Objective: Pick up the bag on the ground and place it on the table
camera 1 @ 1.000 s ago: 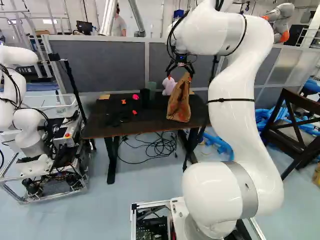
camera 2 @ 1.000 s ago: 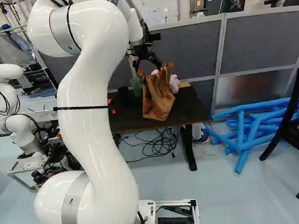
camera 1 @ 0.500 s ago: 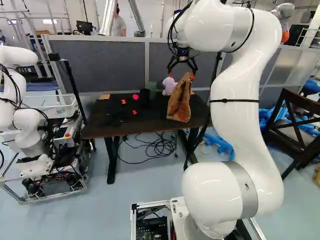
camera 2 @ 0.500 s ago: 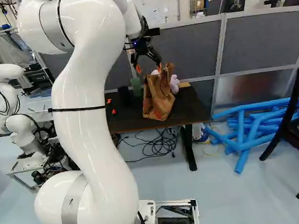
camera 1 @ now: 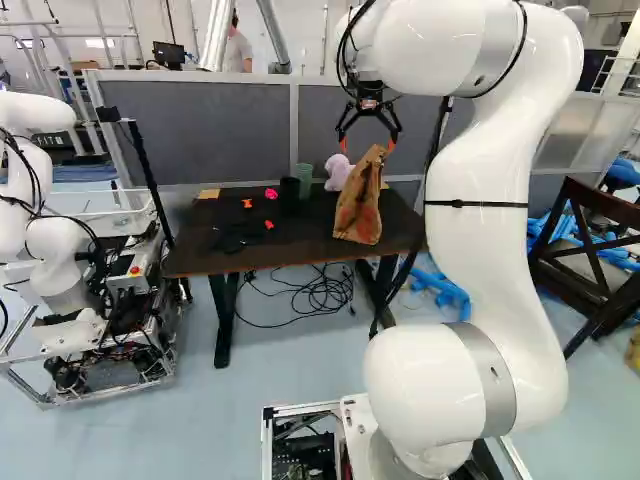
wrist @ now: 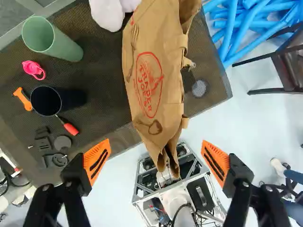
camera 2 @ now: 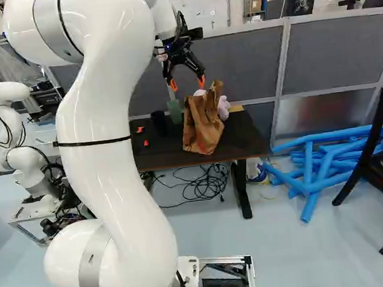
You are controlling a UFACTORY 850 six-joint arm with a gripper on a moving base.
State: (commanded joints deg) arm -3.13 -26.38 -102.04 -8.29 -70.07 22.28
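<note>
Bag [camera 1: 360,205] on the worktop [camera 1: 295,240], upright, and to my eye the placing is as good as done. The white arm [camera 1: 480,270] arches over it; if the worktop were a dial with twelve at its far side, the bag would be standing close to three o'clock. A pale plush toy [wrist: 108,12] sits behind it towards two, with a green cup [wrist: 52,38] near twelve. The fingers [wrist: 96,161] are spread wide, released, just above the bag's crumpled top and holding nothing. What's called for now, I'd say, is a slow, straight lift with that gap kept generous, swinging towards six o'clock only once well clear; a pad catching a loose handle could tip the paper over onto the plush toy. As for markings, a red oval print [wrist: 149,85] with lettering inside shows on the bag's broad side.
</note>
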